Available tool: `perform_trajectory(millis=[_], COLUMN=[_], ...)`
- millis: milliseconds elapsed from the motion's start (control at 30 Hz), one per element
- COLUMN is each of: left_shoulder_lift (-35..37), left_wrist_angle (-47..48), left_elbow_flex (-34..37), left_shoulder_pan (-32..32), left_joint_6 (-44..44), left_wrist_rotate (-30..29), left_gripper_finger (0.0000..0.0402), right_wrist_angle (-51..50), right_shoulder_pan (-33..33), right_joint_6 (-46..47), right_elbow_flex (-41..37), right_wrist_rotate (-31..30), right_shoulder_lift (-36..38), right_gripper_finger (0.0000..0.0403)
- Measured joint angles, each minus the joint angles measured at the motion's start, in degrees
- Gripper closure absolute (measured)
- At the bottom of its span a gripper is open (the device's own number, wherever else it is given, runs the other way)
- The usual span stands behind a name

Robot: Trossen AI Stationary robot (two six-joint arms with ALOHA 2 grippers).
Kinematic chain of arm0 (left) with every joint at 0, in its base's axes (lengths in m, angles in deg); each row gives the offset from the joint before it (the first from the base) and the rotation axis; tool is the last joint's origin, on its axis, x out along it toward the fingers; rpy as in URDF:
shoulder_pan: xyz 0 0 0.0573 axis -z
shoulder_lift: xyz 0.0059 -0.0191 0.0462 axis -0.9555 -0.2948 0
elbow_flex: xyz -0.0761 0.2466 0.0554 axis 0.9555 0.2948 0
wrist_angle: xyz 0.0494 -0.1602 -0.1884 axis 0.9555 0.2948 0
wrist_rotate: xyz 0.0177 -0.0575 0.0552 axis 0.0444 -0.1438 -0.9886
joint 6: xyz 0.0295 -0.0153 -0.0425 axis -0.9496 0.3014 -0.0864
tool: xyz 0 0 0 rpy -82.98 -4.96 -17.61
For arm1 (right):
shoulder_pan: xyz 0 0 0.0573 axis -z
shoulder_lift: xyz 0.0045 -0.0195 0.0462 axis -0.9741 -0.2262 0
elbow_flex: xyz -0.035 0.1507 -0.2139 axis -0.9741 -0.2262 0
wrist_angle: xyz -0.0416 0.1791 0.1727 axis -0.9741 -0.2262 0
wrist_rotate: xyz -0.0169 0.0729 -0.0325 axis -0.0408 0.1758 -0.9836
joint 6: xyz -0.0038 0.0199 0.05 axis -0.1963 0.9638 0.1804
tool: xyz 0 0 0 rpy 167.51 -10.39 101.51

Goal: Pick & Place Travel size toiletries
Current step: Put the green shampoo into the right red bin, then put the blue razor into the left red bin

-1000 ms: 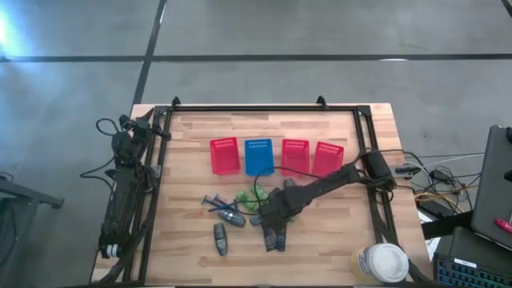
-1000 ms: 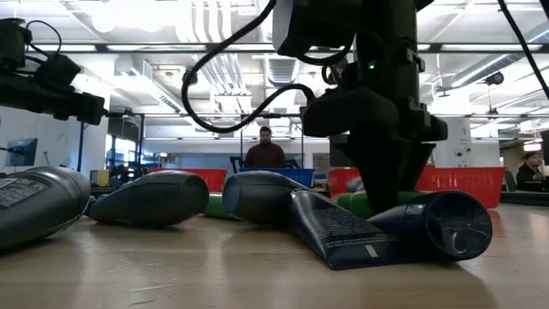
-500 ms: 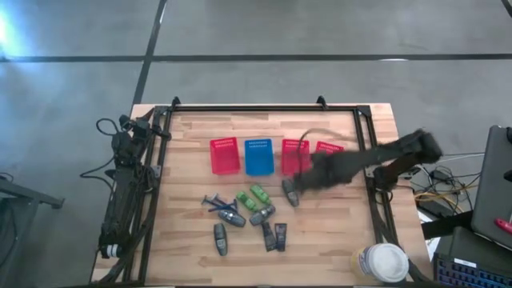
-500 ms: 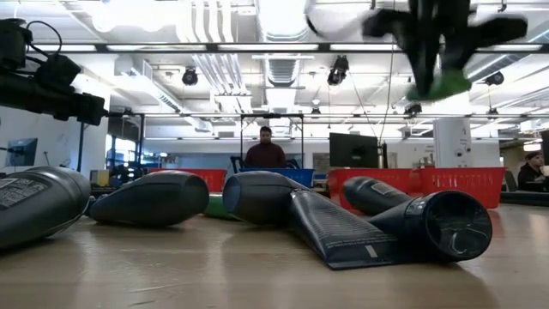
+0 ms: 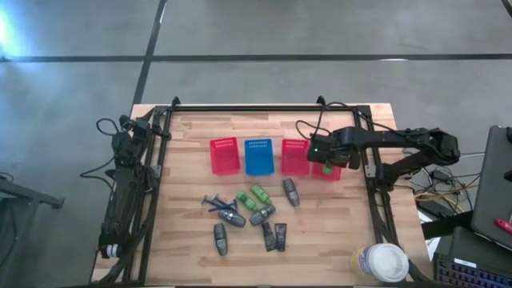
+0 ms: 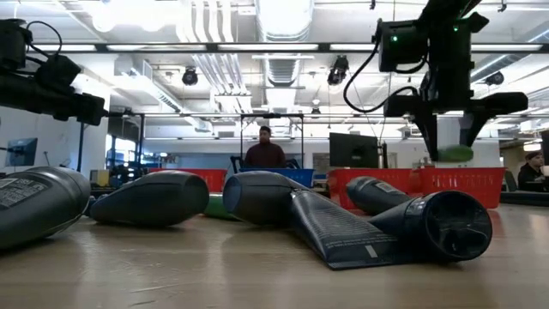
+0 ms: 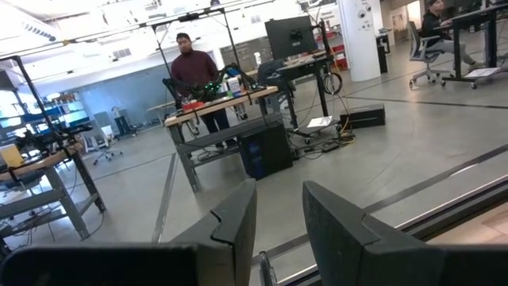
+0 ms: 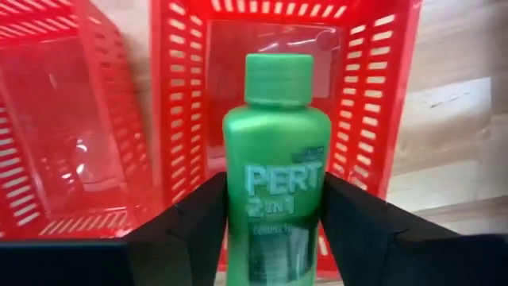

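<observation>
Over the far-right red basket (image 8: pixel 365 87): right gripper (image 8: pixel 274 226), above the table (image 5: pixel 336 232).
Grip: fingers (image 8: pixel 194 226) partly apart, flanking a green bottle (image 8: pixel 275 171).
Below: remaining toiletries (image 5: pixel 252 210), close together.
Left gripper (image 7: pixel 278 230): parked table-side, fingers slightly apart, holding nothing.

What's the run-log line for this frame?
right gripper: over rightmost red basket | holding: green bottle, between fingers | left gripper: parked off table's left edge | on table: remaining toiletries
</observation>
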Motion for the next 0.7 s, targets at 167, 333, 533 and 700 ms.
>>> perform_trajectory(millis=[167, 333, 533, 700], left_shoulder_lift=[0.0, 0.0, 0.0, -0.02], left_wrist_angle=[-0.02, -0.02, -6.23, -14.29], left_elbow_flex=[-0.02, -0.02, -0.01, -0.02], left_shoulder_pan=[0.0, 0.0, 0.01, 0.07], left_joint_6=[0.0, -0.42, -8.6, 5.26], left_wrist_rotate=[0.0, 0.0, -7.04, -6.82], left_gripper_finger=[0.0291, 0.0291, 0.0291, 0.0291], right_wrist_angle=[1.61, 1.04, 1.11, 1.17], right_shoulder_pan=[-0.22, -0.22, -0.22, -0.2], right_joint_6=[-2.36, -7.04, -11.38, -13.18], right_elbow_flex=[0.0, 0.15, 1.64, 2.01], right_wrist_rotate=[-2.52, -4.16, -5.54, -6.94], right_shoulder_lift=[-0.17, 0.07, 0.02, 0.01], right_gripper_finger=[0.0164, 0.0125, 0.0092, 0.0077])
